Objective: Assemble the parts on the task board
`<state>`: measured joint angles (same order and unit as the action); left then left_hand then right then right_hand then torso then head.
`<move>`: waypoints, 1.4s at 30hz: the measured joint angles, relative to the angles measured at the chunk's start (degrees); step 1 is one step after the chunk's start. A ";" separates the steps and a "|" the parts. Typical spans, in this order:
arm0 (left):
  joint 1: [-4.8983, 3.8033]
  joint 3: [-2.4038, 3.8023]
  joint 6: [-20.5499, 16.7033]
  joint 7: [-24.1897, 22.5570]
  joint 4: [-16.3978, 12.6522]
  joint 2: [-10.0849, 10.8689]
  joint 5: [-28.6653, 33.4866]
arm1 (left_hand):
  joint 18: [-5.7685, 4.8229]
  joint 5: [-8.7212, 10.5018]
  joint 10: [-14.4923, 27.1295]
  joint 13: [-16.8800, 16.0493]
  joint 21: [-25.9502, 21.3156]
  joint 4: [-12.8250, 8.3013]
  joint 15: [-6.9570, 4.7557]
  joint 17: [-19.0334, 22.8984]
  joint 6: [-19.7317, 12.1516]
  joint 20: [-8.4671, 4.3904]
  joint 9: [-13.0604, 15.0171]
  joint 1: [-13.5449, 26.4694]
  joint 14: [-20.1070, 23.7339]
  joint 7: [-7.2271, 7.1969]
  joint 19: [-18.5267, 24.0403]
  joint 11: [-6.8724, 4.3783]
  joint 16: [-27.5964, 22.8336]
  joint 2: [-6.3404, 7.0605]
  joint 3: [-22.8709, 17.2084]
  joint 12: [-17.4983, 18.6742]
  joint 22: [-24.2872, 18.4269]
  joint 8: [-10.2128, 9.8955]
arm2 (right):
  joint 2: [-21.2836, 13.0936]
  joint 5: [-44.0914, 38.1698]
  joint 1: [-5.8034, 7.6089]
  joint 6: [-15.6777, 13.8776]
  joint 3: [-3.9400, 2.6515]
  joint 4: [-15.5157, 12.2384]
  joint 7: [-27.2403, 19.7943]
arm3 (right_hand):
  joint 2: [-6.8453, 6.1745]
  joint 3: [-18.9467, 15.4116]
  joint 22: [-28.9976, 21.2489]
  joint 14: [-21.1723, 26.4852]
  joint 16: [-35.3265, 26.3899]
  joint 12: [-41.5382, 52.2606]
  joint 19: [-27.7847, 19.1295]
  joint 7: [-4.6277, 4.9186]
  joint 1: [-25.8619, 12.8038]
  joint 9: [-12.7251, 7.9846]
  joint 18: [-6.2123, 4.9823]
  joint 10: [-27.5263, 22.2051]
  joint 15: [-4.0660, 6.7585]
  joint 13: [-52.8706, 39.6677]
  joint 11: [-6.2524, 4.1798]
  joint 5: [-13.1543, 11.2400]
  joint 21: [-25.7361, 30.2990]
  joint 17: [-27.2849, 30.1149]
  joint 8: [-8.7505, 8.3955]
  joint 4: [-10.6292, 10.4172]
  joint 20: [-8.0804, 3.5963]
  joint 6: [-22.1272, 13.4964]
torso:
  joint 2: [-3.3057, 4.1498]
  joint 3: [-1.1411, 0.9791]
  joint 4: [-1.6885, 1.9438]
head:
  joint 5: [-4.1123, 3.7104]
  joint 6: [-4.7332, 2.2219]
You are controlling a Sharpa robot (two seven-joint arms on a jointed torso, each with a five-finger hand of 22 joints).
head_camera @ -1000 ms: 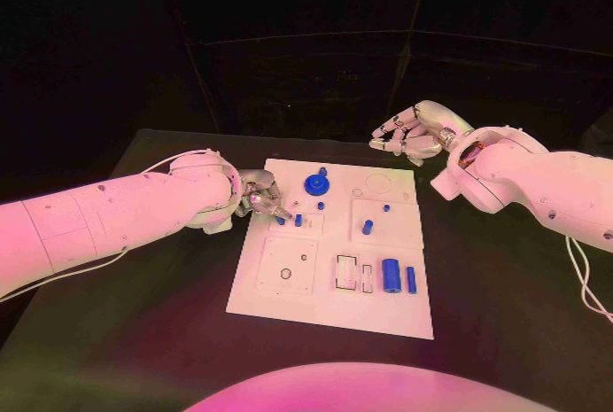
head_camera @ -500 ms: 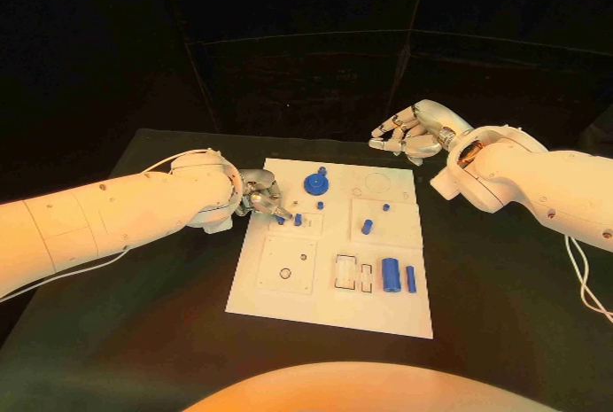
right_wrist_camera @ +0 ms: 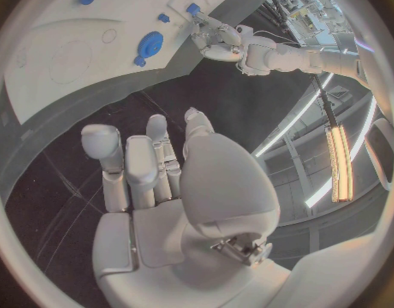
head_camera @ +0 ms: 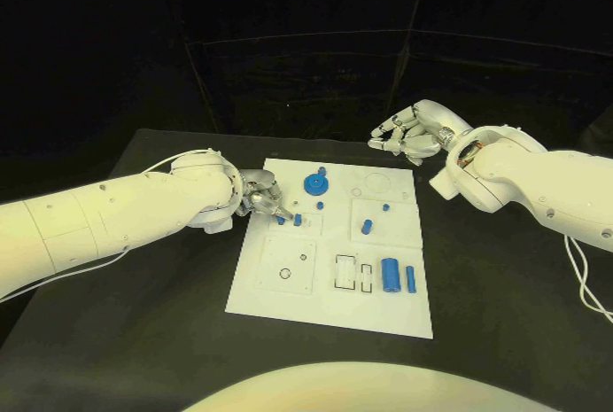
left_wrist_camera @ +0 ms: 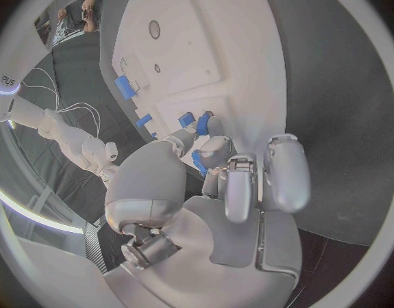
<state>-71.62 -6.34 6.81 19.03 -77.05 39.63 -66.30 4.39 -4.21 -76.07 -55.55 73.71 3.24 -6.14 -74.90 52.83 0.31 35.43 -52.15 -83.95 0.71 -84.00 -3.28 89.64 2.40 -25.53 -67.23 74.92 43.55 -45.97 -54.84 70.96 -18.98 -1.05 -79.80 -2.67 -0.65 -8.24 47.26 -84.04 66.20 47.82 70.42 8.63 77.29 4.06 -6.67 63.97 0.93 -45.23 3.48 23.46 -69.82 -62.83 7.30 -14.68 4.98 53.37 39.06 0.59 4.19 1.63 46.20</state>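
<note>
Robot hand (head_camera: 265, 199) unmoved at task board (head_camera: 288, 292) edge

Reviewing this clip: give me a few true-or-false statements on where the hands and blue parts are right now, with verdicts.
1. The left hand is at the task board's left edge, fingers on a small blue part. True.
2. The right hand holds the blue gear. False: it hangs beyond the board's far edge, holding nothing; the blue gear lies on the board.
3. Two blue cylinders lie side by side near the board's right edge. True.
4. The board is bare. False: several blue parts lie on it.
</note>
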 measured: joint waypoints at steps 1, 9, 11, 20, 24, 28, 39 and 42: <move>0.00 0.00 0.04 0.00 0.04 0.00 0.00 | 0.00 0.00 0.00 -0.04 0.19 0.01 0.00 0.00 0.00 0.00 0.04 0.00 0.00 0.00 0.00 0.00 0.00 0.00 0.01 0.00 0.00 0.00 | 0.00 0.00 0.00 0.00 0.00 0.00 0.00 | 0.00 0.00 0.00 0.00 0.00 0.00 0.00 0.00 0.00 0.00 0.00 0.00 0.00 0.00 0.00 0.00 0.00 0.00 0.00 0.00 0.00 0.00 | 0.00 0.00 0.00 | -0.01 0.00; 0.00 0.00 0.53 0.00 0.35 -0.02 0.00 | 0.00 0.00 -0.20 -0.25 0.30 0.16 0.00 0.00 0.20 -0.14 0.13 0.00 0.00 -0.20 -0.14 -0.20 0.00 0.00 0.16 -0.22 0.00 0.00 | 0.00 0.00 0.00 0.00 0.00 0.00 0.00 | 0.00 0.00 0.00 0.00 0.00 0.00 0.00 0.00 0.00 0.00 0.00 0.00 0.00 0.00 0.00 0.00 0.00 0.00 0.00 0.00 0.00 0.00 | 0.00 0.00 0.00 | -0.10 0.09; -0.01 0.00 0.69 0.00 0.38 0.00 0.00 | 0.01 0.00 -0.20 -0.30 0.53 0.16 0.00 0.00 0.20 -0.25 0.19 0.00 0.00 -0.20 -0.02 -0.20 0.00 0.00 0.16 -0.22 0.00 0.23 | 0.00 0.00 0.00 0.00 0.00 -0.01 0.00 | 0.00 0.00 0.00 0.00 0.00 0.00 0.00 0.00 0.00 0.00 0.00 0.00 0.00 0.00 0.00 0.00 0.00 0.00 0.00 0.00 0.00 0.00 | 0.00 0.00 0.00 | -0.14 0.10; -0.02 0.01 1.21 0.01 0.40 0.14 0.00 | 0.01 0.00 -0.20 -0.31 0.64 0.00 0.00 0.00 0.20 -0.34 0.22 0.00 0.00 -0.20 0.07 -0.20 0.00 0.00 0.31 -0.22 0.00 0.39 | -0.03 0.00 0.00 0.00 0.00 -0.01 0.00 | 0.00 0.00 0.00 0.00 0.00 0.00 0.00 0.00 0.00 0.00 0.00 0.00 0.00 -0.01 0.00 0.00 0.00 0.00 0.00 0.00 0.00 0.00 | -0.02 0.00 0.04 | -0.17 0.10; -0.02 0.01 1.28 0.01 0.38 0.15 -0.01 | 0.01 0.00 -0.20 -0.31 0.64 0.00 0.00 0.00 0.32 -0.34 0.30 0.00 0.00 -0.32 0.07 -0.20 0.00 0.00 0.31 -0.22 0.00 0.39 | -0.01 0.00 0.00 0.00 0.00 0.00 0.01 | 0.00 0.00 0.01 0.00 0.00 0.00 0.00 0.00 0.00 0.00 0.00 0.00 0.00 -0.01 0.00 0.00 0.00 0.00 0.00 0.00 0.00 0.00 | -0.02 0.00 0.05 | -0.17 0.15; -0.02 0.01 1.26 0.01 0.38 0.14 -0.01 | 0.01 0.00 -0.40 -0.50 0.64 0.00 0.00 0.00 0.41 -0.34 0.35 0.00 0.00 -0.41 0.07 -0.41 0.00 0.00 0.31 -0.23 0.00 0.39 | 0.00 0.00 0.00 0.00 0.00 0.01 0.01 | 0.00 0.00 0.00 0.00 0.00 0.00 0.00 0.00 0.00 0.00 0.00 0.00 0.00 -0.01 0.00 0.00 0.00 0.00 0.00 0.00 0.00 0.00 | -0.02 0.00 0.05 | -0.14 0.14; -0.02 0.01 1.16 0.01 0.88 -0.03 -0.01 | 0.01 0.00 -0.61 -0.68 0.87 -0.16 -0.21 0.00 0.41 -0.34 0.48 0.00 -0.22 -0.41 0.08 -0.20 0.00 0.00 0.47 -0.44 -0.01 0.39 | 0.00 0.00 0.00 0.01 0.00 0.02 0.00 | 0.00 0.00 0.01 0.00 0.00 0.00 0.00 0.00 0.00 0.00 0.00 0.00 0.00 -0.01 0.00 0.00 0.00 0.00 0.00 0.00 0.00 0.00 | -0.01 0.00 0.04 | -0.13 0.09; -0.02 0.01 1.17 0.01 1.02 -0.16 -0.01 | 0.01 0.00 -0.82 -0.81 1.13 -0.32 -0.42 0.00 0.62 -0.34 0.67 0.00 -0.01 -0.62 0.08 -0.41 0.00 0.00 0.63 -0.67 -0.01 0.67 | -0.03 0.00 0.00 0.01 0.00 -0.01 0.00 | 0.00 0.00 0.01 0.00 0.00 0.00 0.00 0.00 0.00 0.00 0.00 0.00 0.00 -0.01 0.00 0.00 0.00 0.00 0.00 0.00 0.00 0.00 | -0.01 0.00 0.02 | -0.19 0.10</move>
<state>-71.64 -6.33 7.98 19.04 -76.03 39.48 -66.31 4.40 -4.21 -76.89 -56.36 74.83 2.92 -6.56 -74.90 53.46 -0.02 36.10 -52.15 -83.96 0.09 -83.93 -3.69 89.63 2.40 -24.89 -67.90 74.91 44.22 -46.00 -54.84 70.96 -18.97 -1.05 -79.82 -2.66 -0.65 -8.24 47.27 -84.04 66.20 47.82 70.42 8.63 77.29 4.06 -6.67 63.97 0.92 -45.24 3.48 23.46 -69.82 -62.83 7.30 -14.68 4.98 53.37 39.06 0.59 4.21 1.44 46.31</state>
